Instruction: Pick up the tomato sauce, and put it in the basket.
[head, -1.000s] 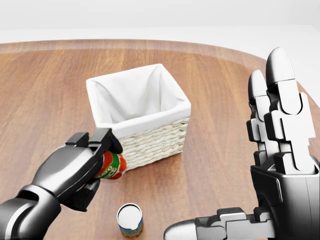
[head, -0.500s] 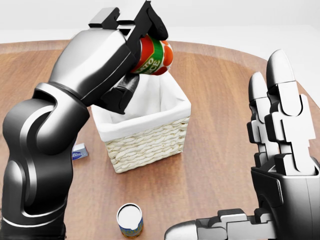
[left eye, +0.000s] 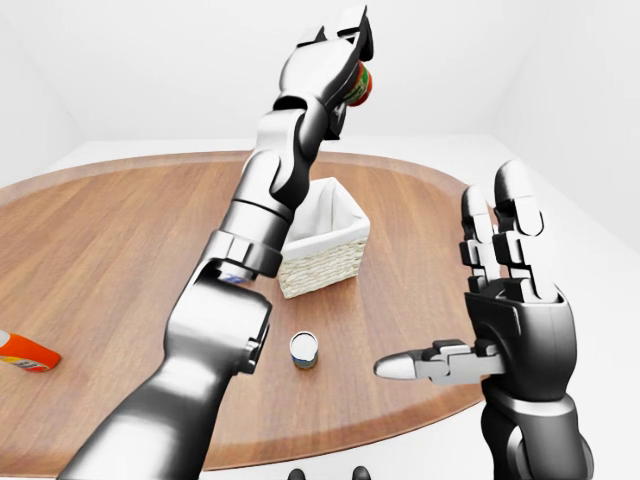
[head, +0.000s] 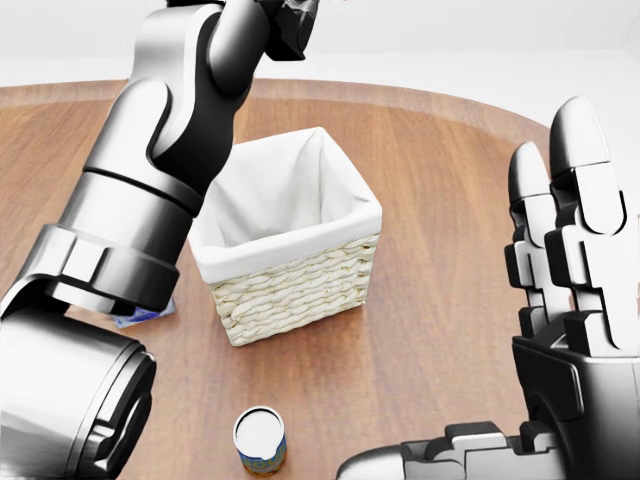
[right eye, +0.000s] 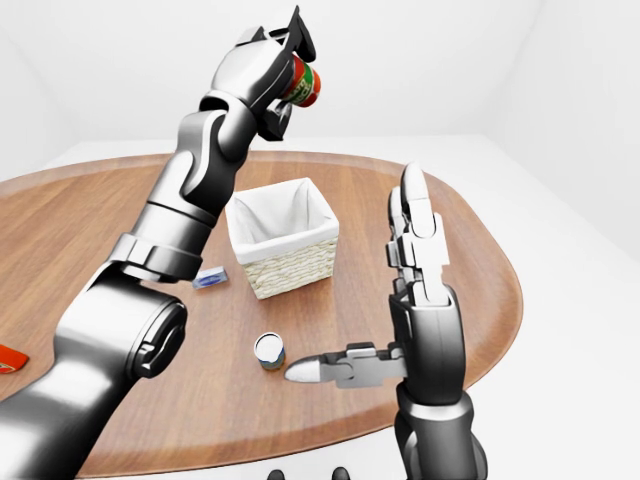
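Note:
My left hand (right eye: 285, 62) is shut on the tomato sauce can (right eye: 304, 84), red with a green band, and holds it high in the air above the basket. The can also shows in the left-eye view (left eye: 360, 85). The wicker basket (head: 290, 268) with a white cloth lining stands on the round wooden table (head: 440, 200), and nothing shows inside it. In the head view the left arm rises past the top edge, so the can is out of that view. My right hand (head: 570, 340) is open and empty at the right, fingers upright.
A small can with a white lid (head: 260, 440) stands upright below the basket in the head view. A small blue-and-white packet (right eye: 210, 278) lies left of the basket. An orange bottle (left eye: 25, 353) lies at the far left of the table.
My left arm has lifted the tomato sauce can from table level beside the basket to high above it, out of the head view's top. The right hand has barely moved.

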